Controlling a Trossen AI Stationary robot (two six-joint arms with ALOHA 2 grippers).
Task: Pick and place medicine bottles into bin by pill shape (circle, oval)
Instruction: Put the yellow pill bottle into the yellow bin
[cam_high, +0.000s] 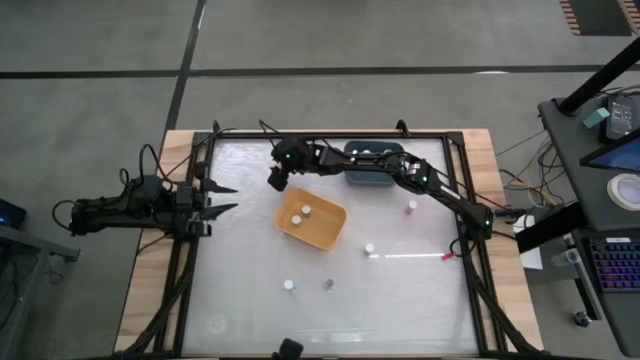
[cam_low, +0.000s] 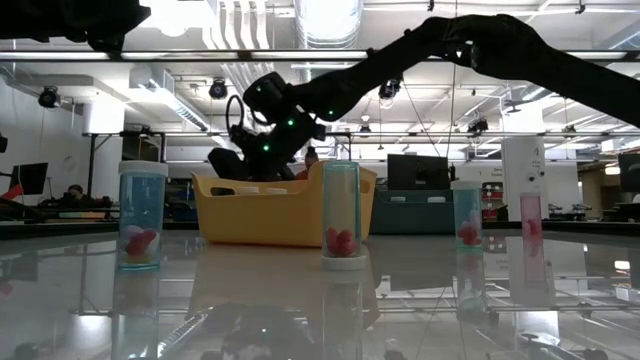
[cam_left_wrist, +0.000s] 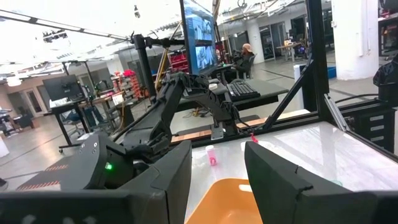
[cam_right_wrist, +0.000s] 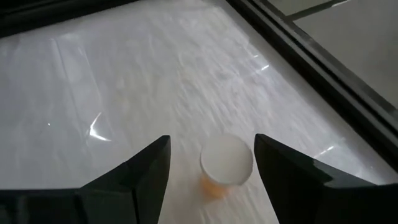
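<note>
My right gripper (cam_high: 277, 181) hangs open over the far left of the table, past the far left corner of the orange-yellow tub (cam_high: 312, 221). In the right wrist view its fingers (cam_right_wrist: 211, 140) stand on either side of a white-capped bottle (cam_right_wrist: 227, 163) with orange contents, which stands upright on its base on the table; they do not touch it. Two white-capped bottles (cam_high: 302, 213) sit in the orange-yellow tub. The dark teal tub (cam_high: 374, 166) stands at the far edge. My left gripper (cam_high: 235, 198) waits open at the table's left edge.
Loose bottles stand on the table: a pink one (cam_high: 411, 207), a white-capped one (cam_high: 369, 248), another white-capped one (cam_high: 289, 285) and a grey one (cam_high: 328, 284). A black frame (cam_high: 195, 250) borders the table. A small red item (cam_high: 447, 256) lies near the right edge.
</note>
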